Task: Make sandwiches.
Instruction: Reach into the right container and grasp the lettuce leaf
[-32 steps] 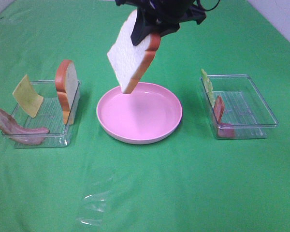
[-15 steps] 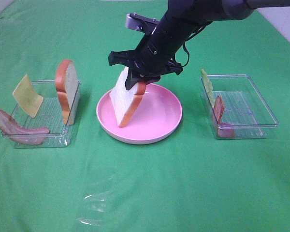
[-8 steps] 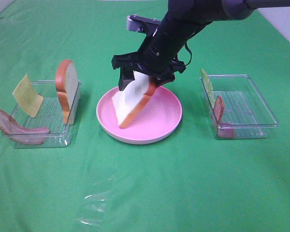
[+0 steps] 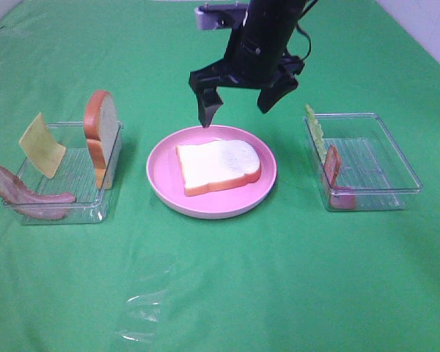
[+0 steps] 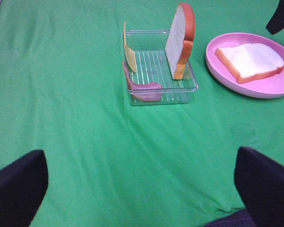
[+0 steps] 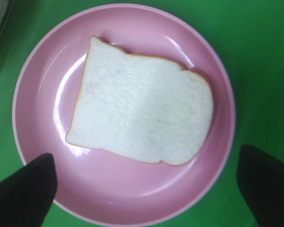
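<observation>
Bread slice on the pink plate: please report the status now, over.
Right gripper open above the pink plate, touching nothing. Left gripper open, empty. Bread slice flat on the plate, nothing on top yet.

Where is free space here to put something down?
Widest: the green cloth in front of the pink plate. Narrow gaps separate the plate from the left tray and right tray. The right tray is mostly bare. Crowded: the left tray; the plate, where the bread slice lies under the open right gripper.
</observation>
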### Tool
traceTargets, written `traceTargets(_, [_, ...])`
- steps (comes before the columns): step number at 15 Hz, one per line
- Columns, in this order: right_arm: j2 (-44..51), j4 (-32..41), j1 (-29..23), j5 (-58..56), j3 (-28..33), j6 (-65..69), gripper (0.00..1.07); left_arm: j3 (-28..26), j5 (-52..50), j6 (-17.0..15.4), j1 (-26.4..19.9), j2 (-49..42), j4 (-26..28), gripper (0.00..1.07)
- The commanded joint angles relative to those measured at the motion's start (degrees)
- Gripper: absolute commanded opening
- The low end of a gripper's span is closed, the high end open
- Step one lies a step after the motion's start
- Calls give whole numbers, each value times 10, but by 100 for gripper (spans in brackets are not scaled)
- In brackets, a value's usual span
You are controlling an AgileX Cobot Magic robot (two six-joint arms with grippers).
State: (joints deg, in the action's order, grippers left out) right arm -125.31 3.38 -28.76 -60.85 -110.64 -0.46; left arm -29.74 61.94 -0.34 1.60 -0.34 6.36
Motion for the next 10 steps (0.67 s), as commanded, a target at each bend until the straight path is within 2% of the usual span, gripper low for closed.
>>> traceTargets(1, [23,-50,1,-116,-104,5,99,1,-4,-2,-1,-7,1,100])
traceTargets(3, [28,-93,2,-152,-144,5,99,1,-4,-2,-1,-7,1,100])
traceTargets(6, [37,-139,6,-152,-140,13,99,1,-4,-2,-1,-7,1,100])
traceTargets(10, [37,-136,38,-152,-124,17,98,1,-4,-2,-1,-7,1,100])
